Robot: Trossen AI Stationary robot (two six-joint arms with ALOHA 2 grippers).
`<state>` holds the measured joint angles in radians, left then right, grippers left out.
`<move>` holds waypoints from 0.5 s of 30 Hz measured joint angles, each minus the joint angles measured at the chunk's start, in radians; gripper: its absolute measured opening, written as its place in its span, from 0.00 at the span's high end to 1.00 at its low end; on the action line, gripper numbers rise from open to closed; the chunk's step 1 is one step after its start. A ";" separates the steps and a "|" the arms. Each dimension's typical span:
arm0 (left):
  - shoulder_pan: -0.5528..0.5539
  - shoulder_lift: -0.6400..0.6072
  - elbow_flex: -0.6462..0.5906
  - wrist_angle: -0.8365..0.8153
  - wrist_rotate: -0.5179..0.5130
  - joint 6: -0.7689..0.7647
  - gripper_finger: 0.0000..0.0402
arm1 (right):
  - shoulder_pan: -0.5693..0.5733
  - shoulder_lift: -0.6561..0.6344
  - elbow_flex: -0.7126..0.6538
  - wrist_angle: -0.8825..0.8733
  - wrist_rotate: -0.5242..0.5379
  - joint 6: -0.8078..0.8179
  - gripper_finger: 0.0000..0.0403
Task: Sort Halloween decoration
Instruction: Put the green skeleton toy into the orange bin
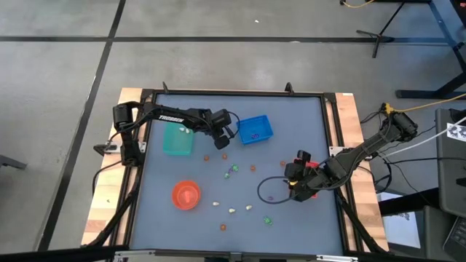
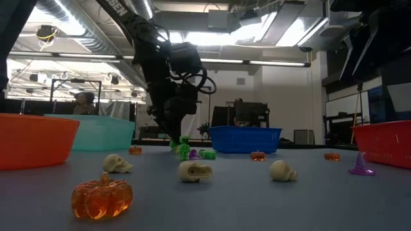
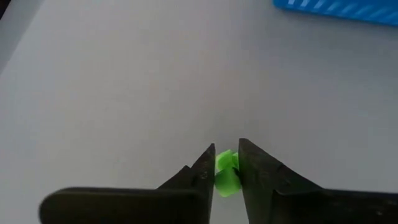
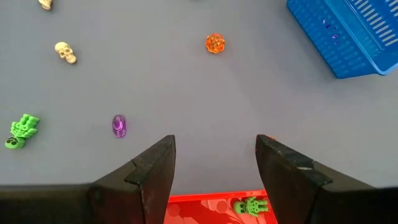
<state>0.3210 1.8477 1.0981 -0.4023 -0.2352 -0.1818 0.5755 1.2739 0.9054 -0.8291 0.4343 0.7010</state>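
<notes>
Pinching a tiny green trinket (image 3: pixel 226 174) between its fingertips low over the bench (image 1: pixel 306 131) near the blue tray (image 1: pixel 255 129), the left hand (image 3: pixel 227 163) is risking squeezing it out sideways, while the spread right hand (image 4: pixel 214 163) is waiting over the red tray (image 4: pixel 217 208)

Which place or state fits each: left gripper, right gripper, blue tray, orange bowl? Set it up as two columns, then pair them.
Column one:
1. left gripper
2. right gripper
3. blue tray
4. orange bowl

Column two:
A. jaws open over the red tray
B. near the table's front, left of centre
C. jaws pinching a green trinket
D. near the table's back, right of the teal tray

Pairs: 1-C, 2-A, 3-D, 4-B
</notes>
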 joint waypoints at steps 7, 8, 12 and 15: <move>-0.001 0.000 0.000 0.000 0.000 0.000 0.91 | 0.000 0.000 0.000 0.000 0.000 0.000 0.45; -0.001 0.000 0.000 0.000 0.000 0.000 0.91 | 0.000 0.000 0.000 0.000 0.000 0.000 0.45; -0.001 0.000 0.000 0.000 0.000 0.000 0.91 | 0.000 0.000 0.000 0.000 0.000 0.000 0.45; -0.001 -0.007 -0.002 -0.001 0.001 0.000 0.91 | 0.000 0.000 0.000 0.000 0.000 0.000 0.45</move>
<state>0.3202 1.8404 1.0966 -0.4035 -0.2344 -0.1814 0.5756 1.2737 0.9054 -0.8293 0.4343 0.7010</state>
